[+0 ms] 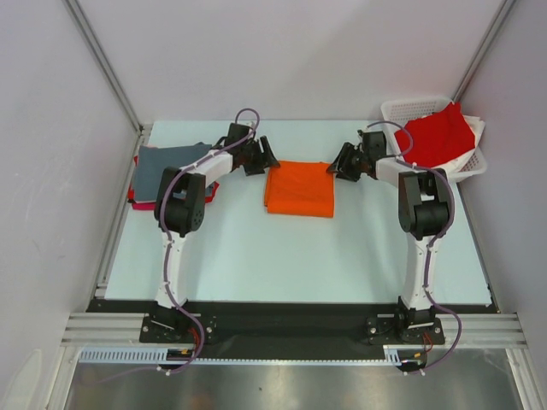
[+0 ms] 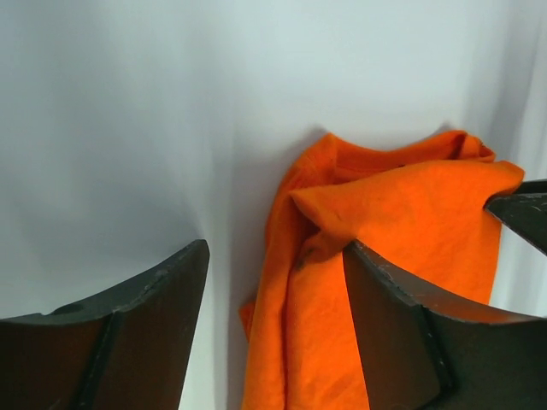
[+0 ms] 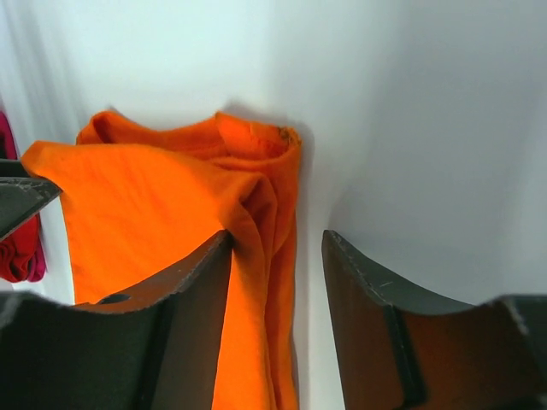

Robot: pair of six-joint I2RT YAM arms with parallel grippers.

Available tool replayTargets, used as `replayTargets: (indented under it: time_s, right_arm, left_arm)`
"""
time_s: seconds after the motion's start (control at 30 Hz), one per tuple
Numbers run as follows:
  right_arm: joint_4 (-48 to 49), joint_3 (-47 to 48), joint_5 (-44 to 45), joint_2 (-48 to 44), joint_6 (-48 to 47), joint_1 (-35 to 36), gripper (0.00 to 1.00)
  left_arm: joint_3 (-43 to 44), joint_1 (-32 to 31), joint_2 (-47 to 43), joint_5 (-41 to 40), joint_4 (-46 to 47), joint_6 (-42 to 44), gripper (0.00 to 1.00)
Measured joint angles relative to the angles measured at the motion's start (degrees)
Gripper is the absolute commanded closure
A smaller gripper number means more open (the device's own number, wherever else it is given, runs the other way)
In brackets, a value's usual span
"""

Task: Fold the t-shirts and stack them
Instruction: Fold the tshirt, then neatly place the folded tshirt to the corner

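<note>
Orange t-shirt (image 1: 299, 189) folded flat. Left gripper (image 1: 261, 157) at its far-left corner, right gripper (image 1: 344, 162) at its far-right corner; both jaws apart, gripping nothing.

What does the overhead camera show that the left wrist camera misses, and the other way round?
Only overhead: the grey t-shirt atop the left pile, and the red t-shirt draped over the white basket. Only the left wrist: the rumpled, bunched layers along one edge of the orange t-shirt, seen close up. Both: that orange t-shirt lying on the table, and the left gripper, open beside it.
</note>
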Motion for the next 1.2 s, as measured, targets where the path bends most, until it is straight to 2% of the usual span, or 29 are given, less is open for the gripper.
replayTargets:
  time_s: [0.17, 0.5, 0.6, 0.63, 0.67, 0.7, 0.83, 0.87, 0.9, 1.03, 1.2]
  right_arm:
    - [-0.20, 3.52, -0.17, 2.73, 0.24, -0.02, 0.57]
    - [-1.27, 9.55, -0.85, 7.13, 1.31, 0.11, 0.71]
    - [-1.33, 10.36, -1.14, 7.91, 1.68, 0.26, 0.78]
    - [-1.33, 10.56, -1.20, 8.09, 1.95, 0.26, 0.88]
    - [-1.33, 10.80, -1.25, 8.33, 1.99, 0.31, 0.92]
    - [-1.36, 10.99, -1.25, 8.48, 2.47, 0.33, 1.00]
    - [-1.11, 11.69, -1.31, 8.94, 4.02, 0.42, 1.00]
    - [-0.98, 11.69, -1.31, 8.94, 4.26, 0.44, 1.00]
    - [-0.72, 11.69, -1.29, 8.92, 4.57, 0.50, 1.00]
    - [0.20, 10.84, -1.27, 7.78, 4.96, 0.96, 1.00]
    - [0.52, 6.64, -2.23, 1.14, 4.61, 2.58, 1.00]
  left_arm:
    - [3.76, 0.11, 2.67, 0.02, -0.04, -0.26, 0.32]
    - [10.80, 0.15, 8.02, 0.87, -0.74, -3.41, 0.57]
    - [11.58, 0.17, 9.01, 1.25, -0.44, -4.85, 0.67]
    - [11.58, 0.17, 9.16, 1.33, -0.37, -5.01, 0.69]
    - [11.58, 0.17, 9.29, 1.31, -0.20, -5.57, 0.72]
    - [11.58, 0.17, 9.35, 1.29, -0.09, -5.95, 0.78]
    - [11.43, 0.17, 9.38, 0.48, 0.26, -7.08, 0.92]
    - [11.41, 0.17, 9.38, 0.26, 0.39, -7.13, 0.98]
    - [11.34, 0.17, 9.38, 0.17, 0.63, -7.19, 1.00]
    - [9.16, 0.15, 8.28, -0.31, 2.38, -6.95, 1.00]
    - [-3.28, 0.15, -1.11, -1.70, 5.51, -6.01, 1.00]
